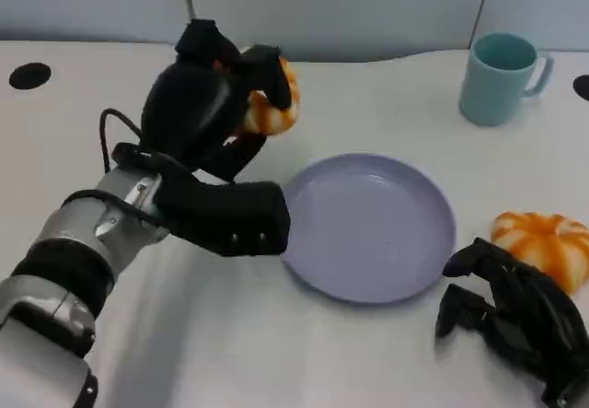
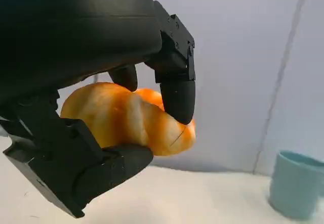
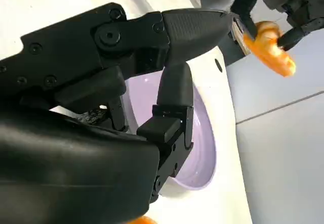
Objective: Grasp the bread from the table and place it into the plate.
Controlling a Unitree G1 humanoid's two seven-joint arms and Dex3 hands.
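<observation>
Left hand (image 1: 207,104): closed around the bread (image 1: 269,104), fingers wrapped over its top and thumb under it, so the load cannot slip while carried.
Bread: lifted clear of the table (image 1: 184,334), up and to the left of the plate (image 1: 373,228), not yet over its rim; in the left wrist view, pinned from above and below by black fingers (image 2: 177,95), with table showing beneath.
Grip, judged: firm enough for a soft roll, with little squashing visible.
Plate: lavender, flat on the table between both hands, holding nothing; set centrally, probably to be reachable from either side.
Right hand (image 1: 515,320): resting low on the table near the plate's right edge, fingers curled loosely, holding nothing; likely parked out of the way of the carry.
Second bread (image 1: 545,247): lying on the table just behind the right hand, beside the plate, apparently untouched.
Mug (image 1: 500,76): teal, upright, far right at the back, well apart from the carry path.
Step in hand, judged: grasp done, transfer to the plate under way.
Next move, judged: sideways travel to above the plate's middle, then lowering before letting go, to avoid a roll-off at the rim.
</observation>
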